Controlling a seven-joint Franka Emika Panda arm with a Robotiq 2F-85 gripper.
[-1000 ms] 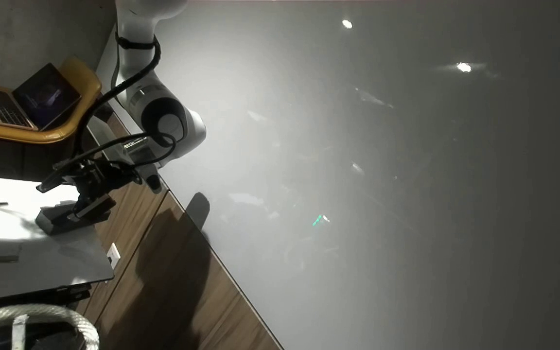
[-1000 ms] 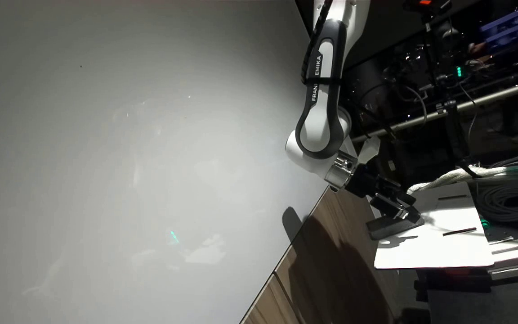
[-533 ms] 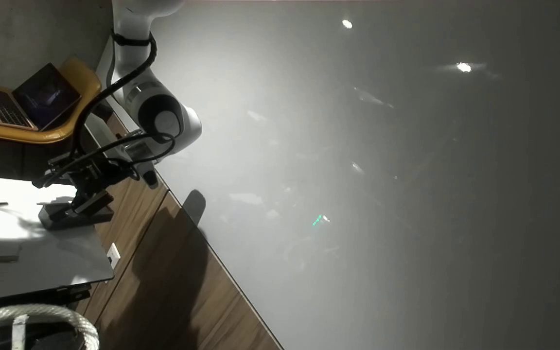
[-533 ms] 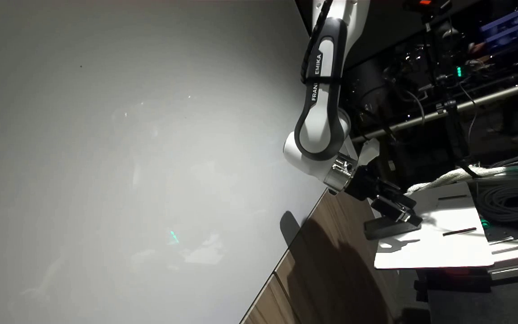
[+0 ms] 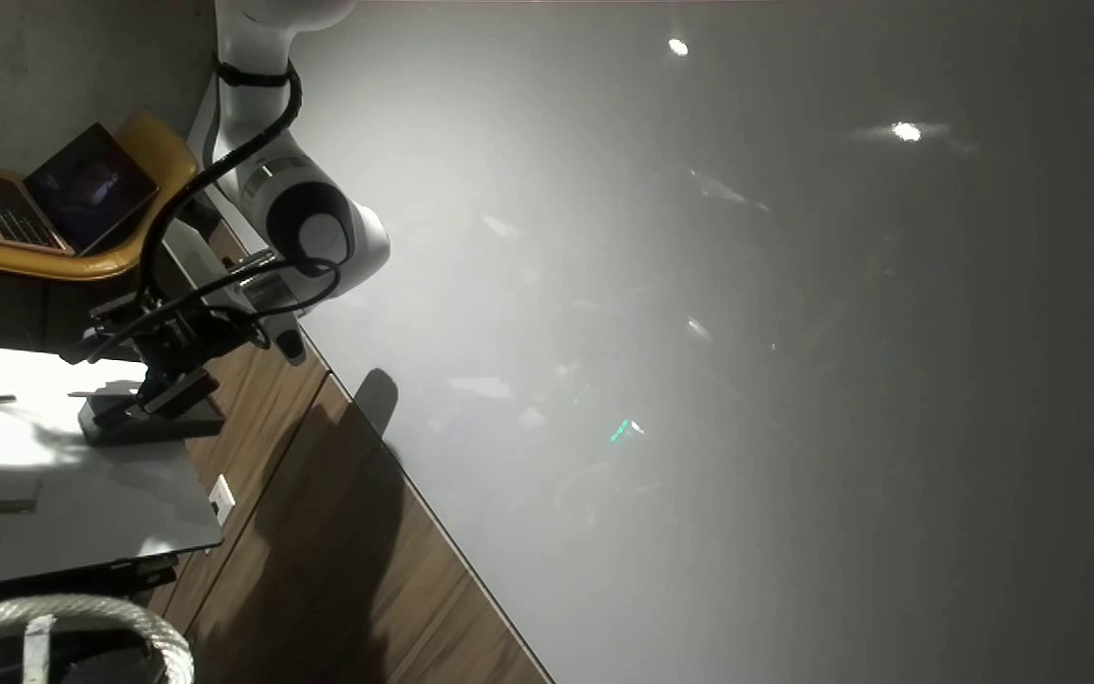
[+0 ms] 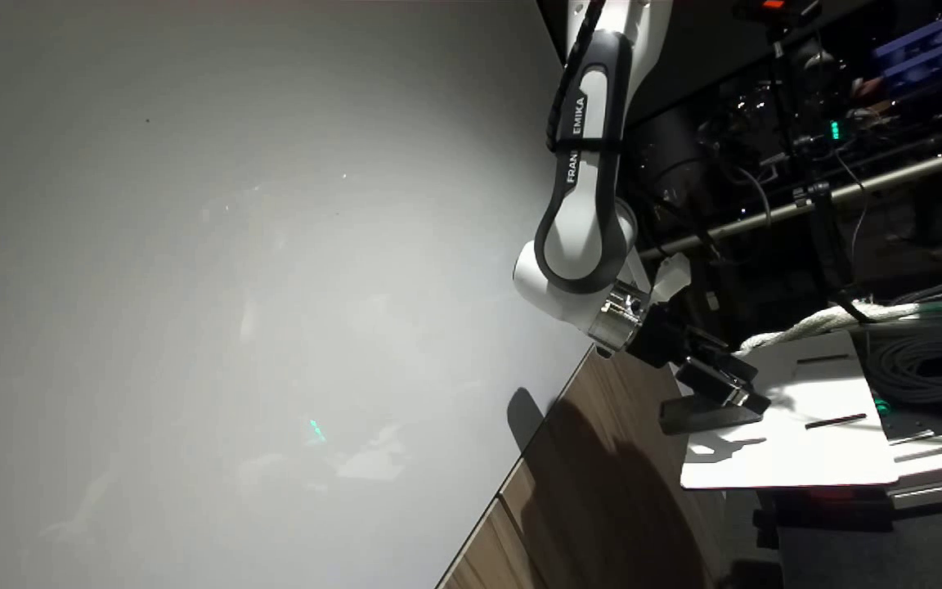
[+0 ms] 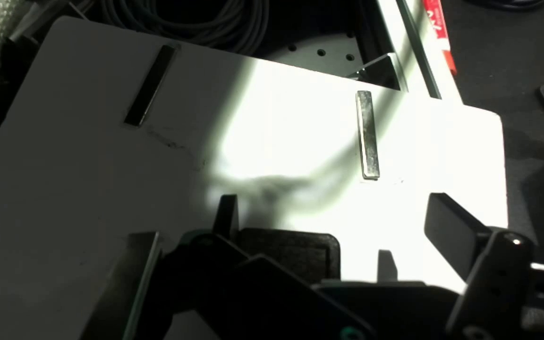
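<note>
So, a big glossy grey panel (image 5: 794, 475) filled most of both exterior views, brown wood panelling (image 5: 443, 598) along its edge. White robot arm (image 6: 576, 237) angled across that edge to a pale worktop (image 7: 281, 127), partly shaded. Yellow chair (image 5: 156, 147) with unfolded laptop (image 5: 86, 190) showed beside the arm in an exterior view. Black hand (image 7: 335, 212) was low over the worktop, jaws spread wide. Between them, by the jaw at left in the wrist view, was a dark block (image 7: 295, 255), contact unclear, one end past the worktop's edge. Two narrow strips (image 7: 369, 137) lay farther in
</note>
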